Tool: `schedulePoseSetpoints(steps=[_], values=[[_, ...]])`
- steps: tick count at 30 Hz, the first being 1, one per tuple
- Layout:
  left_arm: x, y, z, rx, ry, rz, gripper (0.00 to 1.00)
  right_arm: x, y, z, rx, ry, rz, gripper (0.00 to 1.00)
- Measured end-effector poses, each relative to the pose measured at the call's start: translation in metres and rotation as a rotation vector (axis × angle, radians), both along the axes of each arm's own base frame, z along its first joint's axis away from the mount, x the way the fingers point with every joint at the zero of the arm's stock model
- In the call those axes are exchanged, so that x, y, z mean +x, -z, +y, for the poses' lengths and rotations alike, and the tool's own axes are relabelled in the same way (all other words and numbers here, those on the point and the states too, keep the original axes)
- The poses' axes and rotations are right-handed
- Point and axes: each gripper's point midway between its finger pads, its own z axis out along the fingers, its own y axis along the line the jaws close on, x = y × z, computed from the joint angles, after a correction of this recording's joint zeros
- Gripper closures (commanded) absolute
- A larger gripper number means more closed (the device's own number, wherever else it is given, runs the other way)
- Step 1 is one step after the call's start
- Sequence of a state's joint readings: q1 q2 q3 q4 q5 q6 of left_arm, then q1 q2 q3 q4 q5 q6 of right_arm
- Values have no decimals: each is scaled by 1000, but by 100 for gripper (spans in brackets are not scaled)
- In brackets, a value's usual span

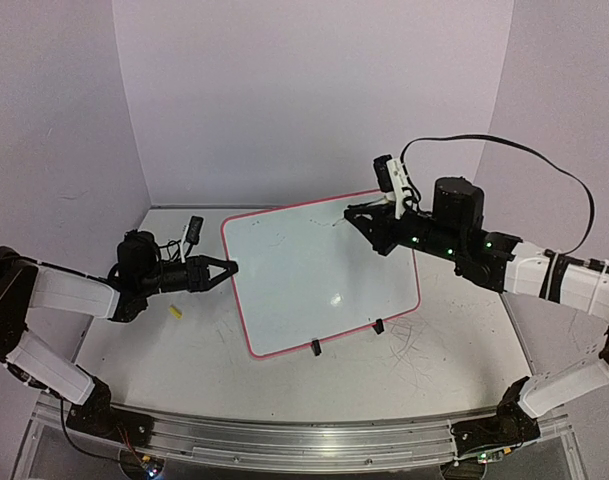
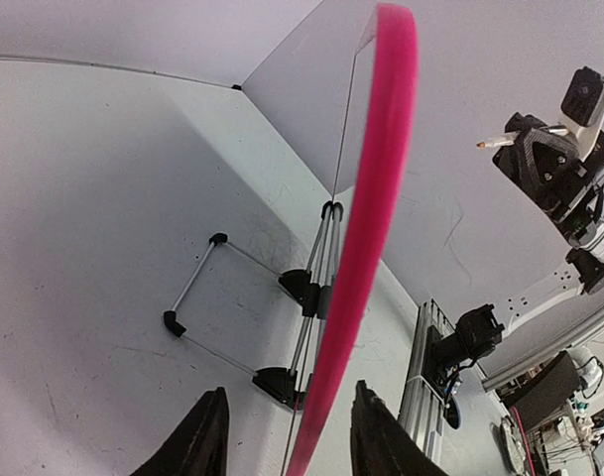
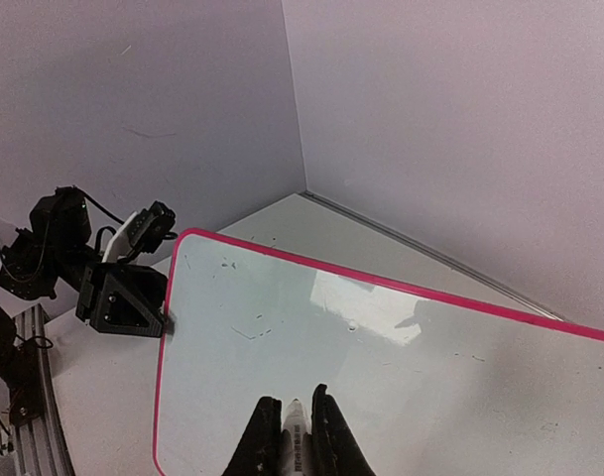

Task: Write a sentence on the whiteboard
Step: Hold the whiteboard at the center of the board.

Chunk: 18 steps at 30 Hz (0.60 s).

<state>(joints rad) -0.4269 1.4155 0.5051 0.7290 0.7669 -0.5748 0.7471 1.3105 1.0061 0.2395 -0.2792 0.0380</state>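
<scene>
I'm looking at the whiteboard (image 1: 314, 280), which is standing propped on its black legs (image 1: 315, 347) in the middle of the table (image 1: 454, 330), between the two arms. I'm not finding any sentence on it, only a few faint flecks. My left claw (image 1: 227, 267) is sitting spread either side of the pink rim (image 2: 366, 228) at the board's left edge, probably to steady it against the push of writing; I'm not seeing it pinch. My right claw (image 3: 296, 399) is pinching a white marker (image 3: 295, 434), pointing it at the board's far right part. I can't tell whether the tip is touching. The wrist view is cutting off the marker's body.
</scene>
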Motion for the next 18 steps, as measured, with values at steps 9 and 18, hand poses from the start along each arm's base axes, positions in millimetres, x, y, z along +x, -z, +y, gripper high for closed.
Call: schedulePoseSetpoints(steps=[9,18], values=[[2,-2,-4,-4,29,-25,71,-8,14,27,-21,-88,31,100],[-5,-3,-7,15,78,-97,87,-22,28,86,-81,-188,-1,100]])
